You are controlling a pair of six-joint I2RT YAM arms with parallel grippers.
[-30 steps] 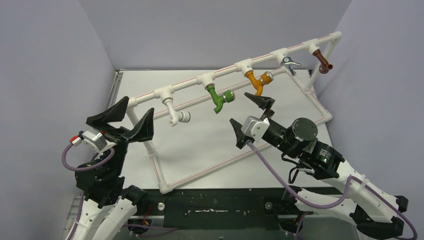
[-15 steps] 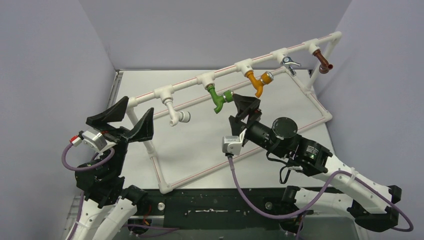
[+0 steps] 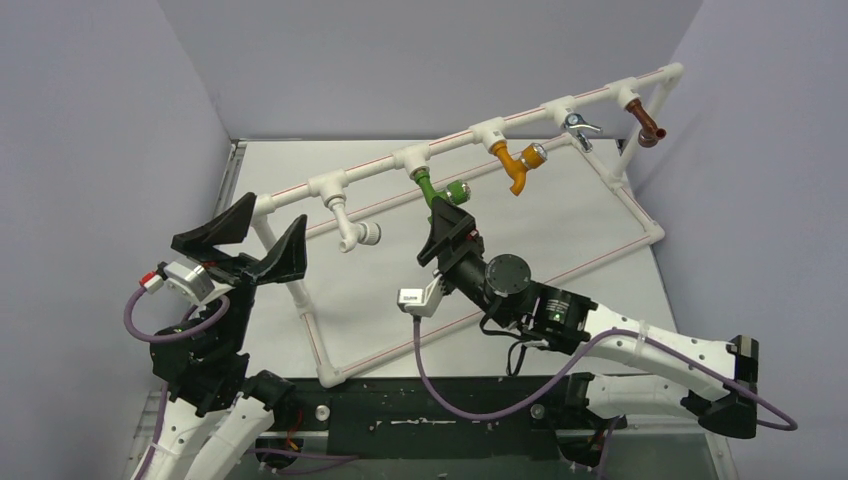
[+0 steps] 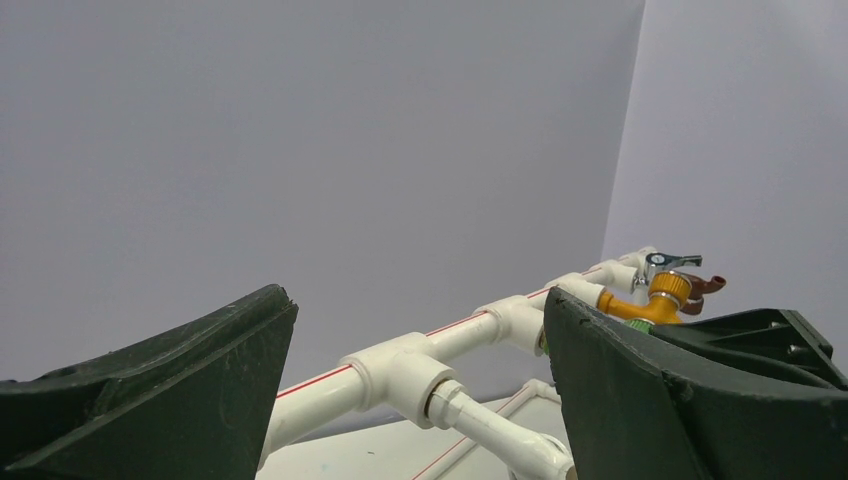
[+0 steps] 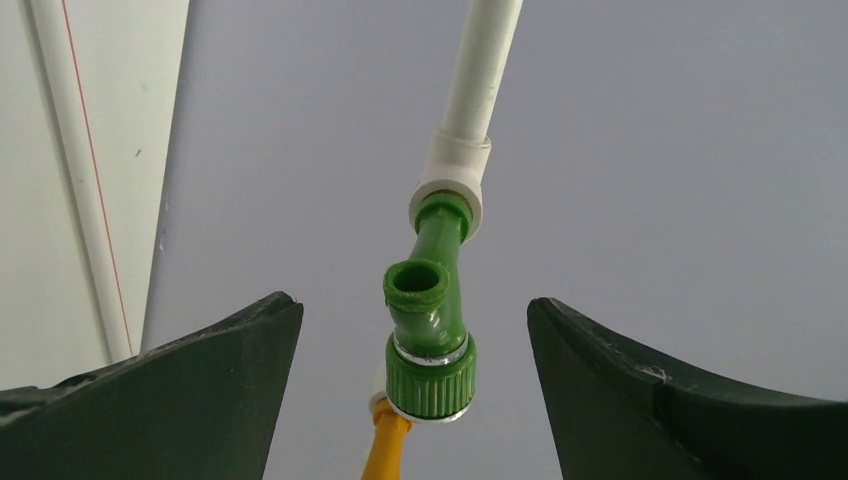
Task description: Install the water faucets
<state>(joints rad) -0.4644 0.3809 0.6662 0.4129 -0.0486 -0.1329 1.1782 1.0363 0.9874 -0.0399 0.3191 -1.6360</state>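
Several water faucets hang from the top bar of the white pipe frame [image 3: 380,165]: white [image 3: 355,233], green [image 3: 440,192], orange [image 3: 518,162], silver [image 3: 577,125] and brown [image 3: 649,128]. My right gripper [image 3: 447,222] is raised just below the green faucet and is open. In the right wrist view the green faucet [image 5: 430,335] stands between the spread fingers of that gripper [image 5: 412,303] without touching either one, with the orange faucet [image 5: 386,455] behind it. My left gripper [image 3: 278,210] is open and empty beside the frame's left corner post. Its wrist view looks along the bar past the white faucet [image 4: 492,425].
The frame's lower pipes [image 3: 470,318] lie on the white table top, with grey walls on three sides. The left wrist view shows a white tee fitting [image 4: 400,375] close ahead of the open left gripper [image 4: 420,298], and the orange faucet [image 4: 655,298] farther off.
My right arm has swung left from below the orange faucet to the green one and rolled its wrist. Its fingers have narrowed slightly. The left arm has not moved.
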